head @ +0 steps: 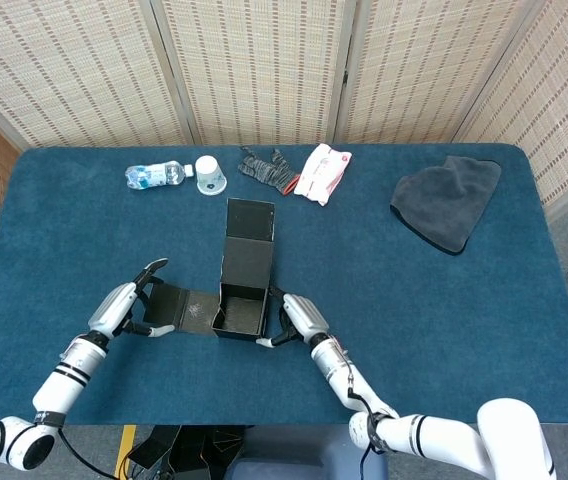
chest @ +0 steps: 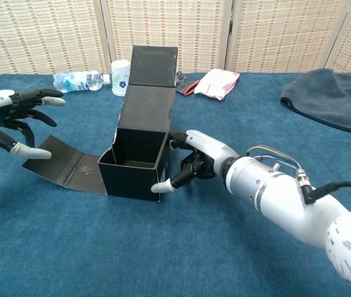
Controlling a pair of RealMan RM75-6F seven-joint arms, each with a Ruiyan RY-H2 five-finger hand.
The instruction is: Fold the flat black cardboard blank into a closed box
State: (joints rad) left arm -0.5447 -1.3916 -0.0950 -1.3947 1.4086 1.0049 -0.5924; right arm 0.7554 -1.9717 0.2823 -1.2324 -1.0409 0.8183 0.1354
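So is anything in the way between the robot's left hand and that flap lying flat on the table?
Nothing visible is. The left hand hovers open right above the outer end of the flat flap, with only bare table around. The bottle and cup sit farther back.

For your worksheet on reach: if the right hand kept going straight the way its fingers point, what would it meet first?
Most likely the right side wall of the black box: the right hand points leftward at it, its fingertips seemingly at the wall already.
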